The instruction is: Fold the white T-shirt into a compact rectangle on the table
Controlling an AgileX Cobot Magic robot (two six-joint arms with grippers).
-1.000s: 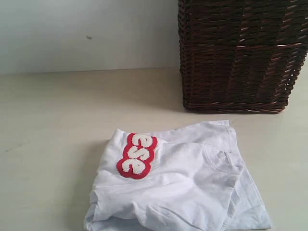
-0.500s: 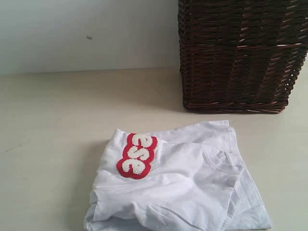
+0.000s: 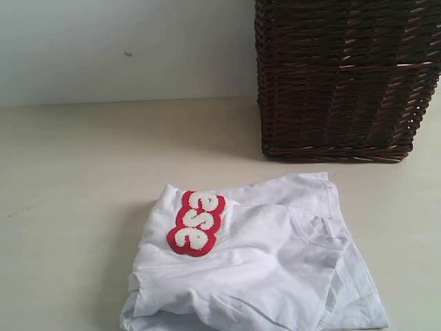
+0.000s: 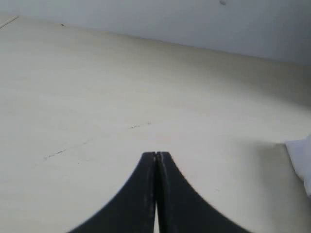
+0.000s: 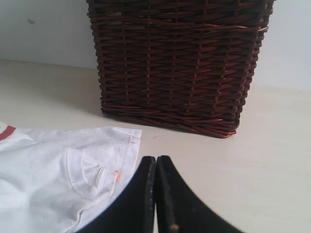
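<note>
The white T-shirt (image 3: 262, 265) lies on the pale cream bench (image 3: 76, 172) as a rumpled, roughly rectangular bundle of several layers. It sits near the front of the exterior view, a little right of the middle, and the frame cuts off its lower edge. Its fuzzy white lettering outlined in red (image 3: 196, 221) faces up on the bundle's upper left part and runs on a slant. A dark brown wicker basket (image 3: 344, 76) stands behind the shirt to the right, near it but not touching, against a pale wall (image 3: 124, 48). The left arm's fingers (image 4: 149, 165) are pressed together tip to tip over bare bench, with a white edge of the shirt off to one side. The right arm's fingers (image 5: 148, 167) are likewise pressed together, just beside the shirt's hem, with the basket beyond them.
</note>
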